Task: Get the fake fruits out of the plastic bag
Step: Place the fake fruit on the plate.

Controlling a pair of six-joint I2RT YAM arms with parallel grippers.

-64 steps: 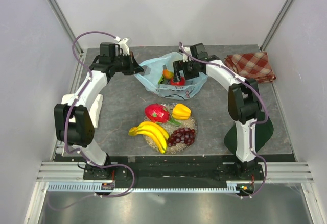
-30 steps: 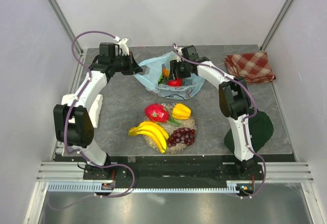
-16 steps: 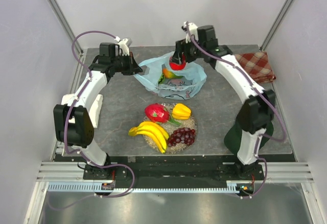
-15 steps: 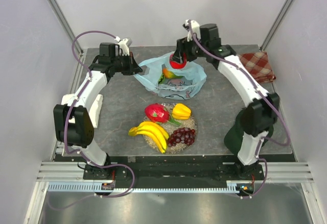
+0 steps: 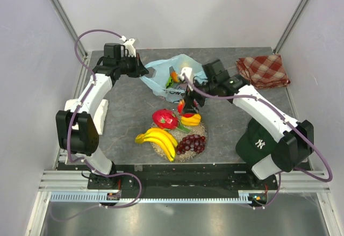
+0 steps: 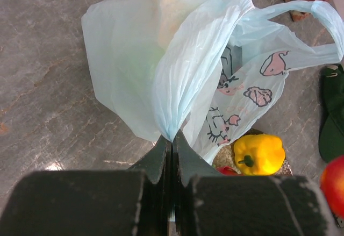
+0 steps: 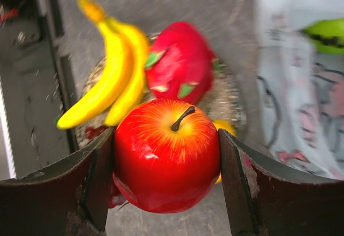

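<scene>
Grey marbled tabletop (image 5: 123,107) lies below the red apple (image 7: 166,155), yellow-streaked, stem pointing up at the wrist camera; the right gripper (image 7: 167,182) clamps it between widely spread jaws above the yellow pepper (image 5: 192,120). Pepper, dragon fruit (image 5: 165,119), banana bunch (image 5: 158,139) and grapes (image 5: 191,144) sit in the speckled dish (image 5: 203,131); beyond, the blue plastic bag (image 6: 161,58) holds a green-orange mango (image 5: 173,78), its bunched edge pinched in the closed jaws of the left gripper (image 6: 172,139).

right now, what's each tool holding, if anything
Left tool: closed, pinching a fold of the bag.
Right tool: closed on the apple.
</scene>
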